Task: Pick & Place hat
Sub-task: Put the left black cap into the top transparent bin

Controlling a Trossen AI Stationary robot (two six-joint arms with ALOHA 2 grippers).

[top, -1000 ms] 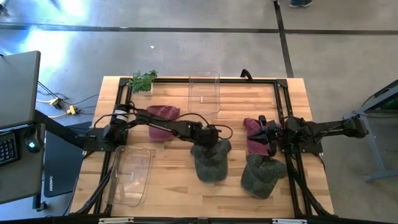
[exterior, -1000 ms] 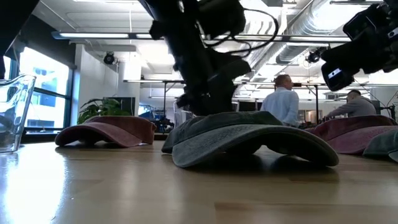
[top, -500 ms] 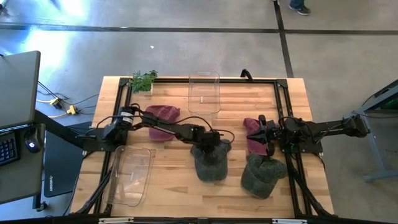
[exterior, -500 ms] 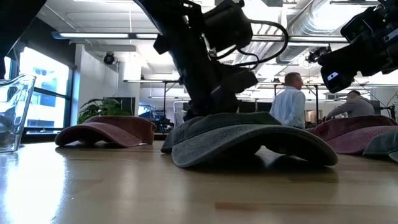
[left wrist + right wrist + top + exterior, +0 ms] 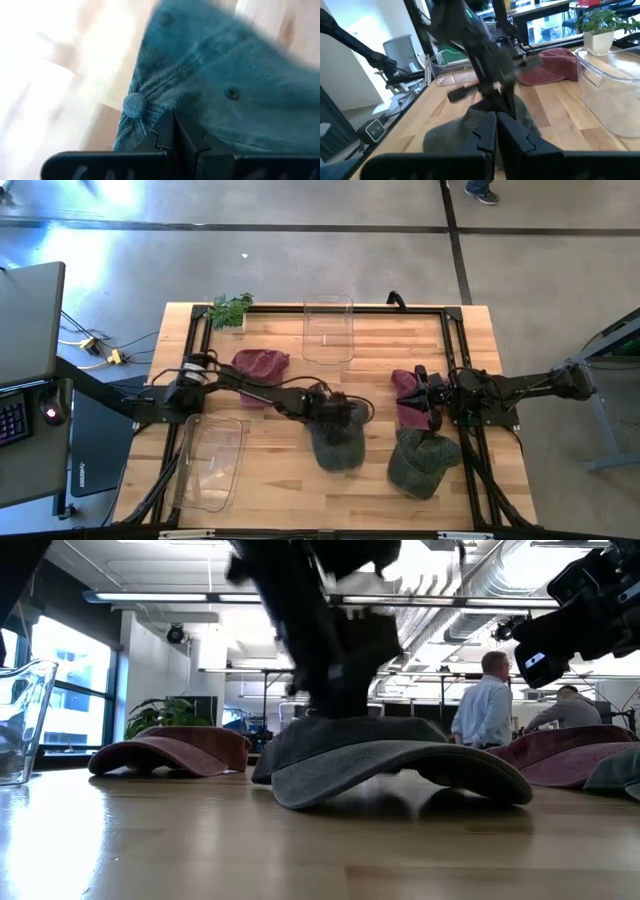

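Note:
A grey-green denim cap [image 5: 340,448] lies mid-table, its brim toward the near edge; in the low view the cap [image 5: 400,755] rests on its brim edges. My left gripper [image 5: 335,415] is down on its crown, shut on the cloth. In the left wrist view the left gripper [image 5: 174,120] sits beside the crown's top button [image 5: 135,105]. My right gripper [image 5: 430,408] hovers shut at the table's right, above a maroon cap [image 5: 405,385]. In its own view the right gripper [image 5: 496,117] holds nothing. My left gripper pinches the cap's crown cloth [image 5: 165,112] between its two fingers, just beside the top button. It comes slanting down from the table's left and far side. The fingers hide whether one layer or a fold is caught. The brim stays on the table.
A second grey cap [image 5: 420,465] lies near the right front. Another maroon cap [image 5: 262,365] lies at the left rear. One clear bin [image 5: 328,328] stands at the far edge and another clear bin [image 5: 212,462] at the near left. A small plant [image 5: 232,310] sits in the far left corner.
My left gripper has closed on the cap's crown. The grey-green cap has shifted a little toward the table's left, with its crown bunched under the fingers. People walk in the room behind.

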